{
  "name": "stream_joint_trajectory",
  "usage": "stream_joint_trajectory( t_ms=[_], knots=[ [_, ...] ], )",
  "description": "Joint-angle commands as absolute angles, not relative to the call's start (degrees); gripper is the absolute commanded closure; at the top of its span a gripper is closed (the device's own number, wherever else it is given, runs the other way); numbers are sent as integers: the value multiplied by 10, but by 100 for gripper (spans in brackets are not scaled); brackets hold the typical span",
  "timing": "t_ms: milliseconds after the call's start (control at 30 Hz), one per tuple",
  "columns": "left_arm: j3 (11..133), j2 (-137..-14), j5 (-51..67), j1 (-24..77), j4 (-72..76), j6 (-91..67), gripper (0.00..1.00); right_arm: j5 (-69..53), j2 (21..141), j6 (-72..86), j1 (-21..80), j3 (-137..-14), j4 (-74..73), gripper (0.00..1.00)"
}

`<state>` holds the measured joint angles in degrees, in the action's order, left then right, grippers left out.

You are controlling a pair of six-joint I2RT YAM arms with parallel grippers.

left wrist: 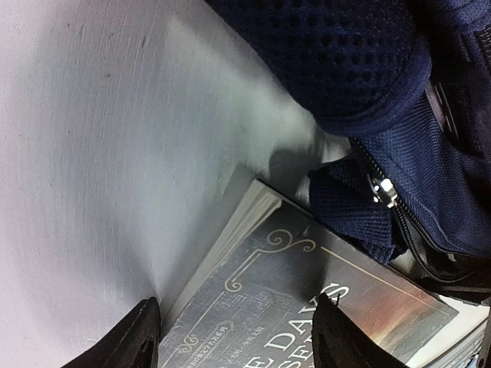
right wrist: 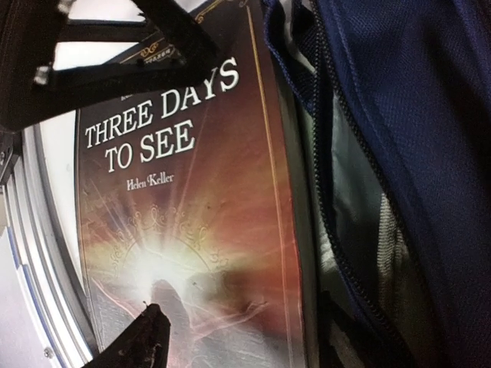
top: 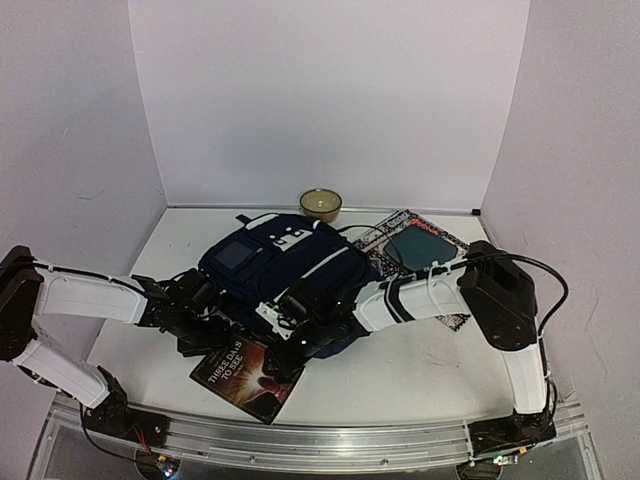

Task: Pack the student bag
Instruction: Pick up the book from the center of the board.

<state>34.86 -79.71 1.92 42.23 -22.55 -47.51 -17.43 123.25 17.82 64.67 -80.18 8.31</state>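
A dark book (top: 245,375) titled "Three Days to See" lies lower centre on the white table (top: 420,370). A yellowish bowl (top: 321,205), possibly a candle, sits upper centre. A magazine (top: 418,245) lies centre right.

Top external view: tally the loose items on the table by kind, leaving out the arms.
Bags: 1, the student bag
Books: 2, Three Days to See near the front, and a patterned-cover book far right
Bowls: 1, the yellowish bowl
Total: 4

Left arm (top: 85,297) and right arm (top: 410,298) show white shells, black joints, looping black cables (top: 553,285) — and black fingers (left wrist: 142,337).
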Motion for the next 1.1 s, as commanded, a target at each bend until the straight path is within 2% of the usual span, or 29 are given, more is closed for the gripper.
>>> stream_joint_trajectory(
  t_ms=[0,200,467,767,1067],
  knots=[
    [330,-812,93,428,-164,-478,33,-234,1243,177,649,-820,46,44],
    [315,-814,116,445,-130,-495,35,-247,1224,190,651,-814,47,75],
    [323,-737,69,446,-153,-502,32,-244,1170,196,651,-799,49,98],
    [363,-595,-54,446,-235,-509,20,-227,1089,198,651,-766,73,100],
    [372,-456,-115,445,-265,-534,16,-189,977,213,650,-712,148,100]
  ],
)
